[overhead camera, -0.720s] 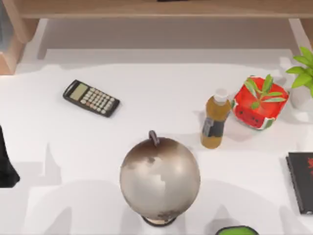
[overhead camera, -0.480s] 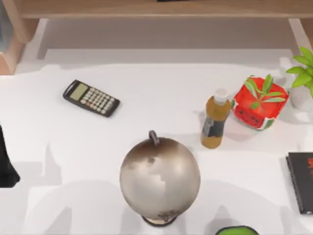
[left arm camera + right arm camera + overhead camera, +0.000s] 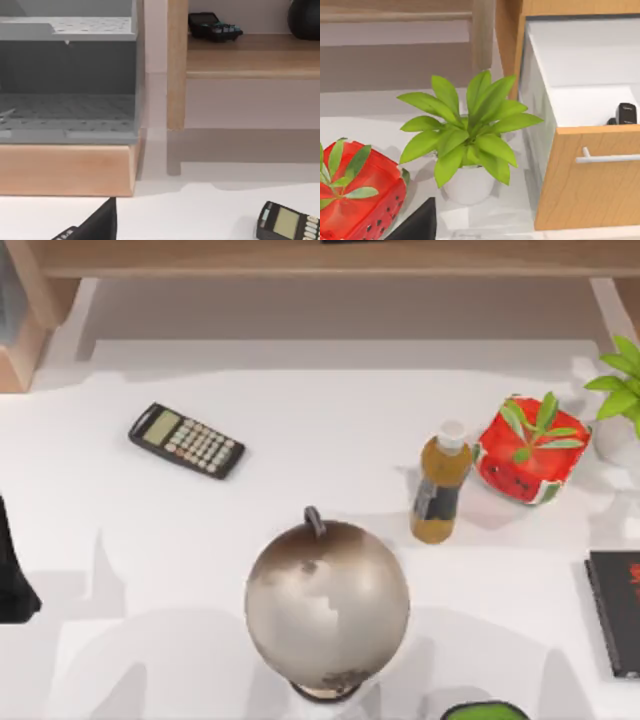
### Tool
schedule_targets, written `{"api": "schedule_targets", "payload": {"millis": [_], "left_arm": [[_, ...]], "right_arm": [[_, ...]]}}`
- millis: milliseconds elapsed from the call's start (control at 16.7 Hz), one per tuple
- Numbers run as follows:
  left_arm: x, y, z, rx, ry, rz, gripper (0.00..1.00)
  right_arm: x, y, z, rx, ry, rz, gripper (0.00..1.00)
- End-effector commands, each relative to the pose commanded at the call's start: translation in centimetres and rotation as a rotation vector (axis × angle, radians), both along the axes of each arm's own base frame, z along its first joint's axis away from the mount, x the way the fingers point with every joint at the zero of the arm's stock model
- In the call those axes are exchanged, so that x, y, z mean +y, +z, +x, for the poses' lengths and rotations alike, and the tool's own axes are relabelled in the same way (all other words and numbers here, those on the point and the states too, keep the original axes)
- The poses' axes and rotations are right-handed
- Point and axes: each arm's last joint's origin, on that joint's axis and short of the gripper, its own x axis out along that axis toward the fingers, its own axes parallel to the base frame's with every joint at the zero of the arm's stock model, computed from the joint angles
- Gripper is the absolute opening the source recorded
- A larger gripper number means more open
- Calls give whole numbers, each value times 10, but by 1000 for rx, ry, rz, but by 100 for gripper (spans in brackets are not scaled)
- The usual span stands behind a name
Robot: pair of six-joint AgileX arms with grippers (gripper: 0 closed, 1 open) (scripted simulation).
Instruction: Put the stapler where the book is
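The book (image 3: 616,612), thin and black with red marks, lies flat at the table's right edge, partly cut off by the top view. I cannot pick out the stapler with certainty. A green, dark-rimmed thing (image 3: 485,710) pokes in at the front edge, and a small dark object (image 3: 626,114) lies in an open drawer. My left arm (image 3: 10,575) stands parked at the table's left edge, and a dark part of the left gripper (image 3: 95,227) shows in its wrist view. A dark part of my right gripper (image 3: 417,225) shows near the potted plant (image 3: 470,140).
A globe (image 3: 327,605) stands at front centre, with a calculator (image 3: 187,440) at back left. An amber bottle (image 3: 440,483) and a red strawberry pot (image 3: 530,450) stand right of centre. A wooden shelf (image 3: 250,52) runs along the back and carries a dark gadget (image 3: 215,25).
Nothing on the table has moved. Only the shadows near the front edge have shifted a little.
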Motion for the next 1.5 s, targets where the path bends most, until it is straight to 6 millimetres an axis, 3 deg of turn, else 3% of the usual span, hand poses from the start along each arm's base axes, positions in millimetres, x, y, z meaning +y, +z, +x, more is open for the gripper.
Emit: {"api": "schedule_targets", "payload": {"millis": [240, 360, 480, 720, 900, 1200, 1320, 1500], "left_arm": [[0, 0, 0, 0, 0, 0, 100], [0, 0, 0, 0, 0, 0, 100], [0, 0, 0, 0, 0, 0, 100], [0, 0, 0, 0, 0, 0, 100], [0, 0, 0, 0, 0, 0, 100], [0, 0, 0, 0, 0, 0, 100], [0, 0, 0, 0, 0, 0, 100], [0, 0, 0, 0, 0, 0, 100]], "right_arm": [[-16, 62, 73, 230, -44, 21, 100], [-31, 78, 123, 348, -74, 37, 100], [-50, 79, 174, 470, -106, 58, 100], [-98, 44, 260, 710, -168, 113, 100], [-132, 3, 300, 867, -205, 160, 100], [-162, -59, 332, 1047, -218, 220, 100], [-162, -72, 339, 1071, -210, 227, 100], [-161, -78, 342, 1076, -205, 229, 100]]}}
